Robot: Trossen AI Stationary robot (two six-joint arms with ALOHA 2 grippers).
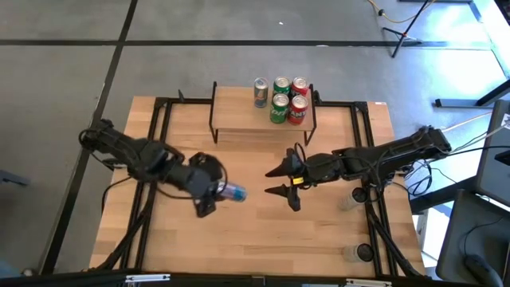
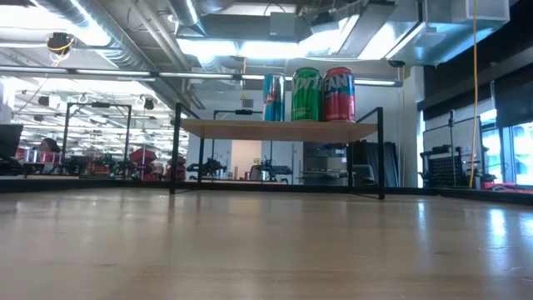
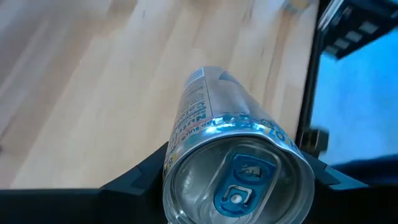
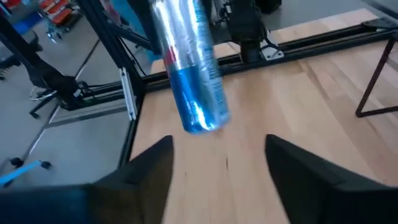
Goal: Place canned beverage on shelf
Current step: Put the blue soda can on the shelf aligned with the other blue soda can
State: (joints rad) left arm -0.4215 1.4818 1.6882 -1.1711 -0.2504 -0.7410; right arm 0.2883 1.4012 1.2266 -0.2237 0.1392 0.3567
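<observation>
Can (image 1: pixel 233 192) — slim, silver-blue (tab end blue) — in left end effector (image 1: pixel 213 191).

Bright overhead lighting, blurred wrist views

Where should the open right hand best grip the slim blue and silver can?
Around its free blue end, coming from the right arm's side: the slim blue and silver can hangs steeply in the left hand, which clamps its tab end.

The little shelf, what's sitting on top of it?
Five cans stand on the shelf: a blue can, two green cans and two red cans. From table height, only three show; the others hide behind.
</observation>
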